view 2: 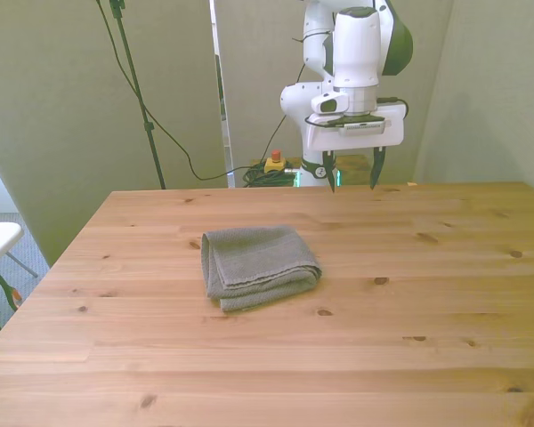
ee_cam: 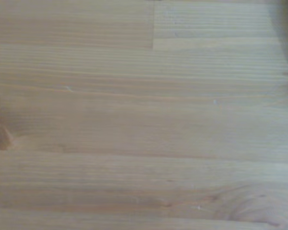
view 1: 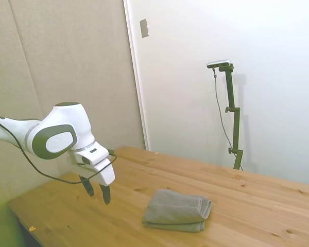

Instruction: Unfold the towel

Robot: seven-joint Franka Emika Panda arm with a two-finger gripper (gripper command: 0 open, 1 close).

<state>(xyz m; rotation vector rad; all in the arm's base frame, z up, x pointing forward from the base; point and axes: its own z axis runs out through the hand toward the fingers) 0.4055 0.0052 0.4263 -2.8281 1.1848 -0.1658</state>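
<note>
- Towel (view 1: 176,210) (view 2: 258,263): showing plain grey-olive, no pattern.
- Table (view 1: 257,200) (view 2: 409,302) (ee_cam: 144,115): showing light honey-brown wood in lengthwise grain stripes, with scattered darker brown knots.
- Arm (view 1: 59,136) (view 2: 356,53): showing white casing with grey joint panels; the front view is showing a dark green cap at the top joint.
- Gripper (view 1: 96,190) (view 2: 352,169): showing a white body and black fingers (view 1: 105,194).
- Cable (view 1: 20,154): showing black along the arm.

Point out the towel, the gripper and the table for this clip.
towel (view 2: 258,263), front view, middle of its folded top layer.
gripper (view 2: 351,169), front view, midway between its open jaws.
table (view 2: 445,311), front view, bare wooden top.
</note>
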